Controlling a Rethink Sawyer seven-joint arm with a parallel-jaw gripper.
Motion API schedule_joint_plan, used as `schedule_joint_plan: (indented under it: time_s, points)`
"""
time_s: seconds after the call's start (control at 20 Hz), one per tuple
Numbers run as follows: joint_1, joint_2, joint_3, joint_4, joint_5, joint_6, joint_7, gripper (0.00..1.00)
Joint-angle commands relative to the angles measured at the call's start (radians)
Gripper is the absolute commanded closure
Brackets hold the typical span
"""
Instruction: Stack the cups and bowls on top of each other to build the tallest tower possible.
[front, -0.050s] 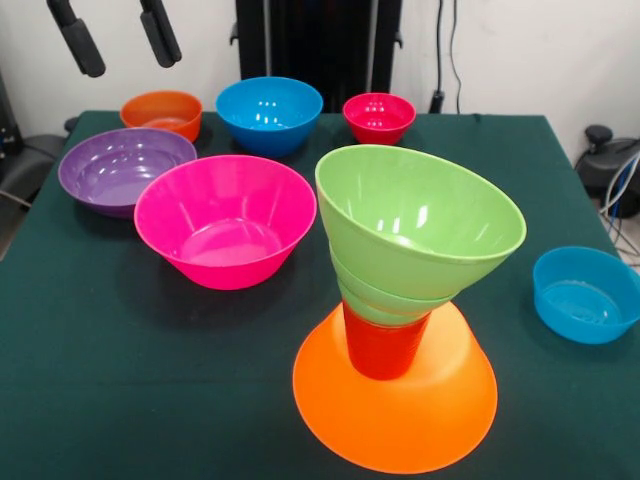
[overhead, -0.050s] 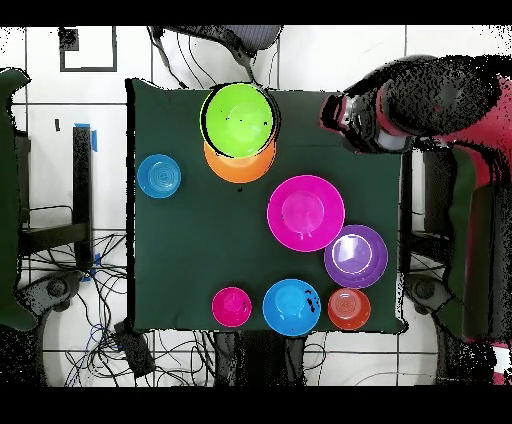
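Note:
The tower stands near the front edge: a large orange bowl (front, -0.050s: 395, 420) rim down, an orange-red cup (front, -0.050s: 383, 350) upright on it, a small green bowl (front, -0.050s: 385, 298) on the cup, and a large green bowl (front, -0.050s: 420, 215) on top, leaning to the right. From overhead the green bowl (overhead, -0.050s: 238, 120) covers most of the orange base (overhead, -0.050s: 240, 168). My gripper (front, -0.050s: 120, 40) hangs open and empty high at the far left, well away from the tower. The arm (overhead, -0.050s: 400, 110) shows beyond the table's edge in the overhead view.
Loose upright bowls: pink (front, -0.050s: 225, 220) beside the tower, purple (front, -0.050s: 125, 168) at the left, small orange (front, -0.050s: 162, 112), blue (front, -0.050s: 268, 112) and small red (front, -0.050s: 379, 117) along the far edge, small blue (front, -0.050s: 585, 293) at the right. Green cloth (front, -0.050s: 90, 350) covers the table.

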Motion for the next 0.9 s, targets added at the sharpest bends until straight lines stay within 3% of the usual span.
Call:
schedule_joint_plan:
  time_s: [0.05, 0.45, 0.9]
  points:
    - [0.008, 0.027, 0.006, 0.112, -0.089, 0.0, -0.219, 0.0]
    - [-0.011, 0.023, 0.008, 0.163, -0.093, -0.013, -0.233, 0.0]
    - [-0.05, 0.027, 0.017, 0.284, -0.138, -0.127, -0.232, 0.0]
